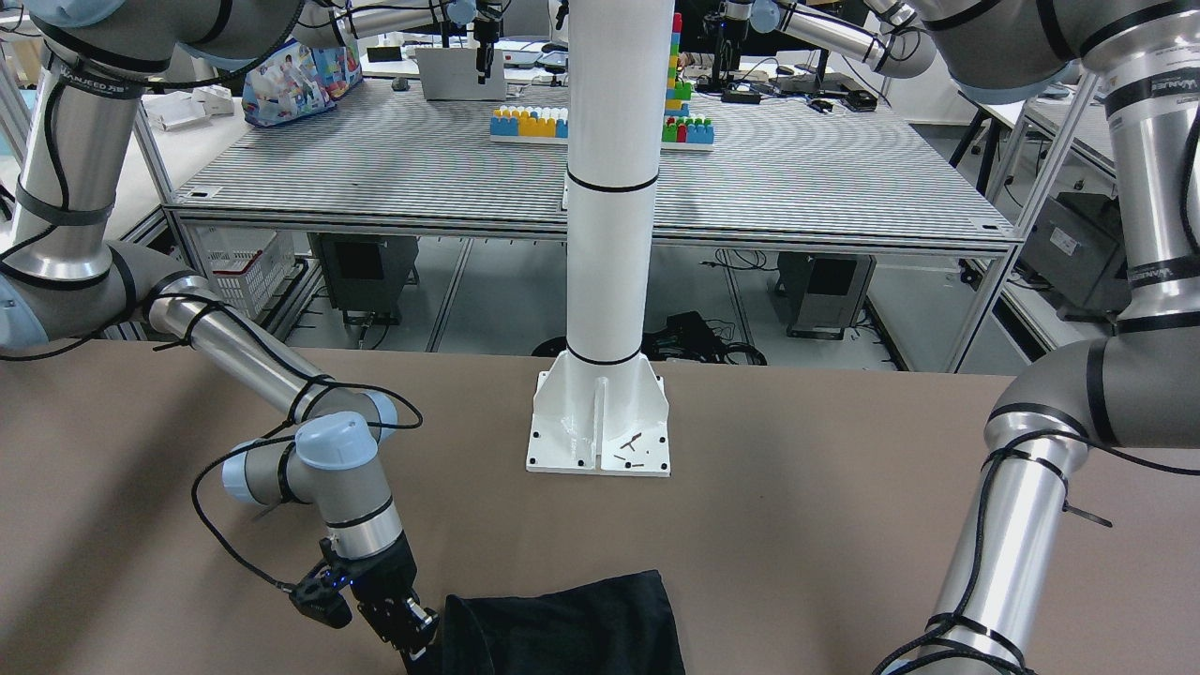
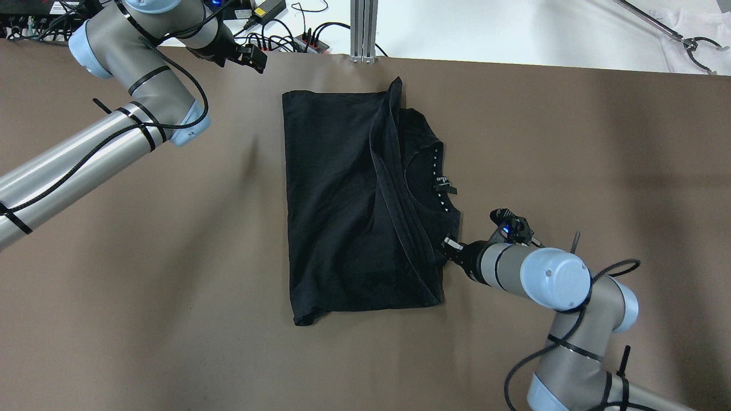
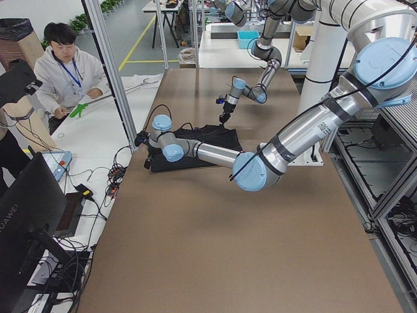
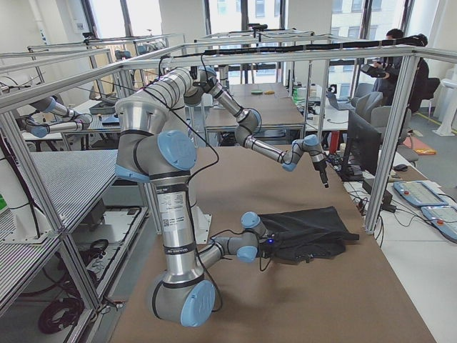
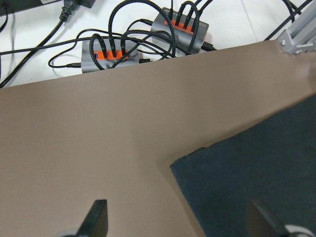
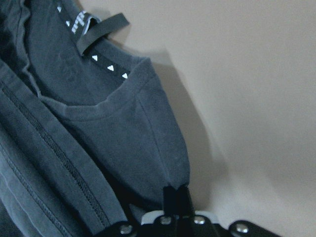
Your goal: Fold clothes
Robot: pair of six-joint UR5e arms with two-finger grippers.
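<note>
Overhead exterior view shows the whole black garment (image 2: pixel 354 200), lying flat on the brown table (image 2: pixel 143 257) toward its far edge. The front-facing camera cuts the garment off at the frame's bottom, and both side views show it only small and creased. It is soft, matte cloth, folded into a rough rectangle, with a stitched hem running diagonally across it. The collar (image 2: pixel 437 171) is exposed on its right, edged with small white triangles beside a fabric loop label (image 6: pixel 101 29). The right tool (image 2: pixel 451 246) sits at the garment's right edge below the collar. Seen from the wrist, its dark fingers (image 6: pixel 172 200) seem pressed together on a pinch of shoulder fabric. The left tool (image 5: pixel 177 222) hangs over bare table just beside the garment's far-left corner, fingers spread wide, holding nothing.
</note>
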